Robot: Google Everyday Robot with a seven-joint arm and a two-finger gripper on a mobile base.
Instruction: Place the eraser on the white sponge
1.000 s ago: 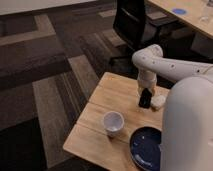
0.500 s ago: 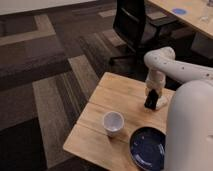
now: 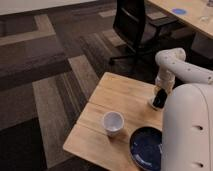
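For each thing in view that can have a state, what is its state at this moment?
gripper: low over the right edge of the wooden table, at the eraser.
eraser: dark block, tilted up at the gripper, over the white sponge.
white sponge: on the table, mostly hidden by the eraser.
paper cup: upright, mouth open.
blue plate: flat on the table, nothing on it.
office chair: upright, unoccupied.
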